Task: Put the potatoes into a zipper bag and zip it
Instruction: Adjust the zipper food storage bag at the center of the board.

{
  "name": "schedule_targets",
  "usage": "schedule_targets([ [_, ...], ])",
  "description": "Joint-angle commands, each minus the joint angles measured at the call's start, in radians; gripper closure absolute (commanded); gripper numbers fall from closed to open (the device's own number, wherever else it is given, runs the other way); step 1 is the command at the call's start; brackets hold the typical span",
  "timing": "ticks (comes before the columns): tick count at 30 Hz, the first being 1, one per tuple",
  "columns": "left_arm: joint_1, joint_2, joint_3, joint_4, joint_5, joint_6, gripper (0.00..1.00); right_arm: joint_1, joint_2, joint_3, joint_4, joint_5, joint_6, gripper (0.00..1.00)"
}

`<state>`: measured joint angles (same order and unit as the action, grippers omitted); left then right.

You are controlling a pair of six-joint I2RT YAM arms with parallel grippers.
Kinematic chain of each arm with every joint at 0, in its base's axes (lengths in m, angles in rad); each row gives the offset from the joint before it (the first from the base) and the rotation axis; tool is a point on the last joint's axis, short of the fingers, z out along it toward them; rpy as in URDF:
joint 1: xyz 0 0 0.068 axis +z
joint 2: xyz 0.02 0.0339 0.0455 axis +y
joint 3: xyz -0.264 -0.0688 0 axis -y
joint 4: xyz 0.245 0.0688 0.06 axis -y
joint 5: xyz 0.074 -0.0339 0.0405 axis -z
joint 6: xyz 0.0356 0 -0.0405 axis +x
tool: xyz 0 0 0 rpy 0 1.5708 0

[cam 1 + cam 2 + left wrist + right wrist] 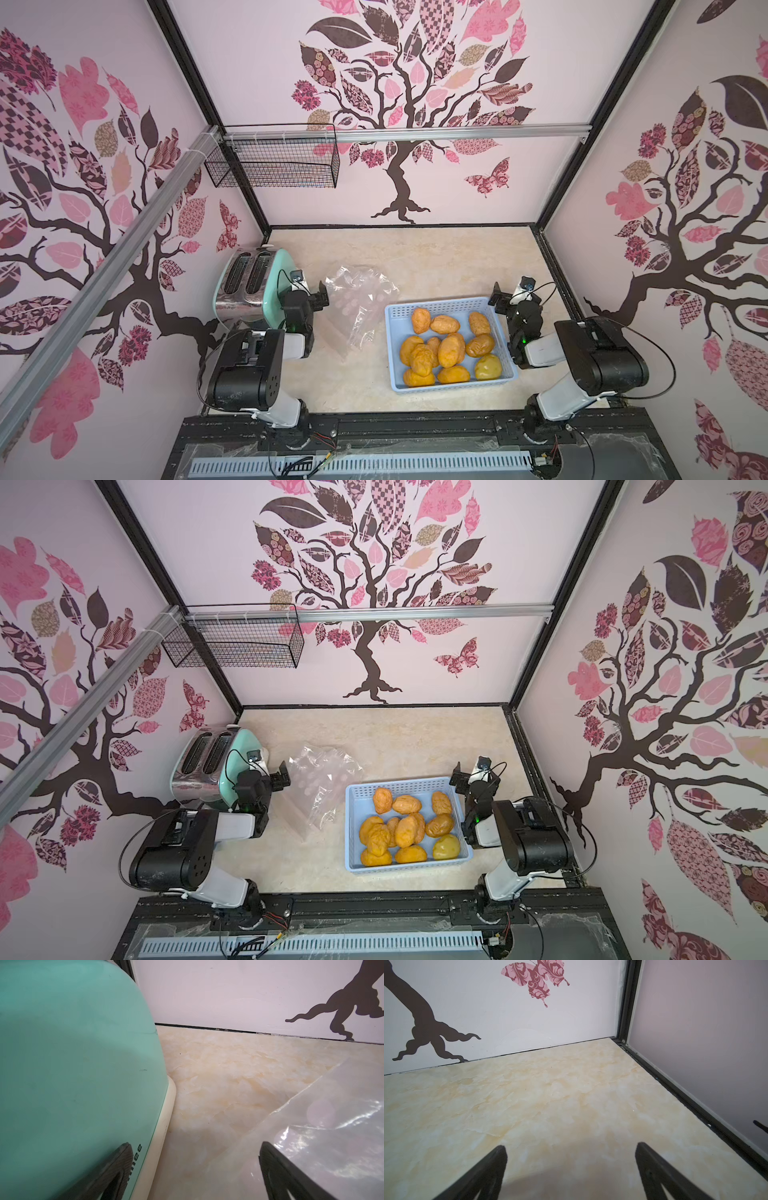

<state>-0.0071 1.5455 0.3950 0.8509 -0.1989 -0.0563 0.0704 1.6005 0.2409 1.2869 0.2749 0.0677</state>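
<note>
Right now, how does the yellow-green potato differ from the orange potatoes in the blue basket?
The yellow-green potato is smooth-skinned; the orange potatoes are wrinkled. It lies unstacked in a corner; several of them overlap. All are lumpy ovals in the blue basket.

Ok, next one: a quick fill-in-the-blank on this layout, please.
The potatoes all lie in a light ____ basket. The zipper bag lies on the table with ____ potatoes in it. The left gripper and right gripper both stand ____, holding nothing. The yellow-green potato sits in the basket corner nearest the ____ arm.
Missing: blue; no; open; right.
</note>
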Motion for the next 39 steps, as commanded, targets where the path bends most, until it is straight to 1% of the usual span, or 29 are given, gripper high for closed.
schedule_targets([
  [1, 0.009, 0.009, -0.015, 0.016, -0.016, -0.004, 0.02, 0.003, -0.011, 0.01, -0.01, -0.003, -0.011, 0.01],
  [32, 0.009, 0.008, -0.015, 0.018, -0.015, -0.001, 0.02, 0.002, -0.011, 0.011, -0.012, -0.006, -0.011, 0.01],
  [33, 0.006, 0.006, -0.022, 0.031, -0.033, 0.002, 0.02, 0.002, -0.012, 0.008, -0.008, -0.006, -0.014, 0.0],
  [35, -0.024, -0.003, -0.029, 0.048, -0.135, 0.005, 0.02, 0.003, -0.016, -0.014, 0.035, 0.0, -0.012, 0.01],
  [37, -0.049, -0.046, -0.042, 0.042, -0.174, 0.021, 0.02, 0.003, -0.036, -0.052, 0.088, 0.023, -0.003, 0.01],
  [38, -0.072, -0.086, -0.03, 0.013, -0.246, 0.027, 0.02, 0.002, -0.062, -0.065, 0.082, 0.035, 0.002, 0.01],
  [39, -0.089, -0.136, -0.011, -0.068, -0.292, 0.024, 0.02, 0.004, -0.089, -0.068, 0.064, 0.045, 0.006, 0.01],
])
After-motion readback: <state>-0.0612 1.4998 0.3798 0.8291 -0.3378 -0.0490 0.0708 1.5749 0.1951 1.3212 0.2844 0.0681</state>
